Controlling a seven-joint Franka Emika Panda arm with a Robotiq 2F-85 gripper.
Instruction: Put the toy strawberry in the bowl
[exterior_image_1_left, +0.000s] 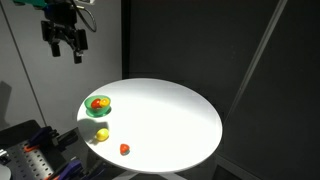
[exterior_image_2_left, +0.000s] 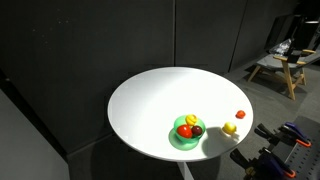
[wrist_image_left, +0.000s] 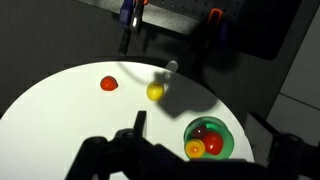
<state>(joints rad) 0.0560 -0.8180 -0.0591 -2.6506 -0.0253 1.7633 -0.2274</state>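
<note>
1. The toy strawberry (exterior_image_1_left: 125, 149) is lying on the round white table (exterior_image_1_left: 170, 110), close to the edge.
2. It is sitting far below the gripper (exterior_image_1_left: 65, 52) and off to one side, well apart from the fingers.
3. The gripper is hanging high in the air, with its fingers spread apart and holding nothing.
4. A yellow toy fruit (exterior_image_1_left: 102, 135) is lying near the strawberry, between it and the bowl (exterior_image_1_left: 97, 113).
5. The green bowl is sitting near the edge too, with little toys inside.
6. A wide stretch of white table top is spreading out beside all three.
</note>
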